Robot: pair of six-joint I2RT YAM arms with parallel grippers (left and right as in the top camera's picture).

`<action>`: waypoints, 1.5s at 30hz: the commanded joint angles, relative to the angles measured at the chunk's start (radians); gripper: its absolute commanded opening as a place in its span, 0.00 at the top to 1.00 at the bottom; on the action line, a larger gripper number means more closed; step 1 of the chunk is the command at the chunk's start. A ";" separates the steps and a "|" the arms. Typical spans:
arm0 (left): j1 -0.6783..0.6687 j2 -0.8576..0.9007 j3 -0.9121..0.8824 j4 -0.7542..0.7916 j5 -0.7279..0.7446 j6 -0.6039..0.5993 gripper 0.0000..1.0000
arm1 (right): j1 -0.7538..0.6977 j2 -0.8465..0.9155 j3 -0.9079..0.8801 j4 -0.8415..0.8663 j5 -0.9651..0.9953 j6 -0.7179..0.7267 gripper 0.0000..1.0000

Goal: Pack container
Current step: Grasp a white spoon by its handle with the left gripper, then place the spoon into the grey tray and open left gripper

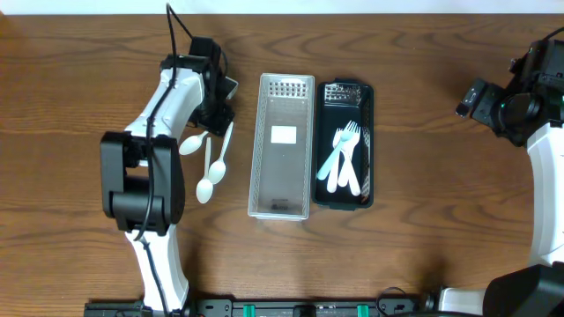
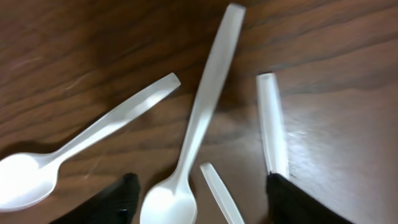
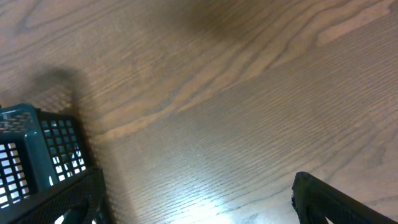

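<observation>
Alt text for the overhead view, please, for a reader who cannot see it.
The left gripper hovers over white spoons on a wooden table, left of a grey basket and a dark green basket holding white cutlery. The right gripper is far right, holding nothing.

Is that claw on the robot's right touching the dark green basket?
Apart. The overhead view shows table between the right gripper and the dark green basket.
</observation>
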 commanded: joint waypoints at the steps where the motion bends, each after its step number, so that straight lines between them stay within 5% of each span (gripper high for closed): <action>1: 0.013 0.036 0.014 0.007 -0.023 0.027 0.36 | -0.009 0.000 -0.003 -0.002 0.000 -0.002 0.01; 8: 0.013 0.066 0.013 0.028 -0.023 0.032 0.40 | -0.009 0.000 -0.003 -0.003 0.000 -0.002 0.01; 13: 0.013 0.087 0.013 0.033 -0.023 0.034 0.55 | -0.009 0.000 -0.003 -0.010 0.000 -0.002 0.01; 20: 0.013 0.090 -0.011 0.031 -0.023 0.034 0.63 | -0.009 0.000 -0.003 -0.016 0.000 -0.002 0.01; 25: 0.011 0.081 -0.010 0.027 -0.023 0.034 0.94 | -0.009 0.000 -0.003 -0.018 0.000 -0.002 0.01; 37: -0.048 -0.107 0.133 -0.167 -0.024 0.017 0.94 | -0.009 0.000 -0.003 -0.028 -0.001 -0.002 0.01; 41: -0.102 -0.219 0.161 -0.211 -0.020 -0.094 0.94 | -0.009 0.000 -0.003 -0.027 -0.001 -0.002 0.01; 45: -0.185 -0.287 0.160 -0.213 0.133 -0.251 0.95 | -0.009 0.000 -0.003 -0.028 -0.001 -0.002 0.01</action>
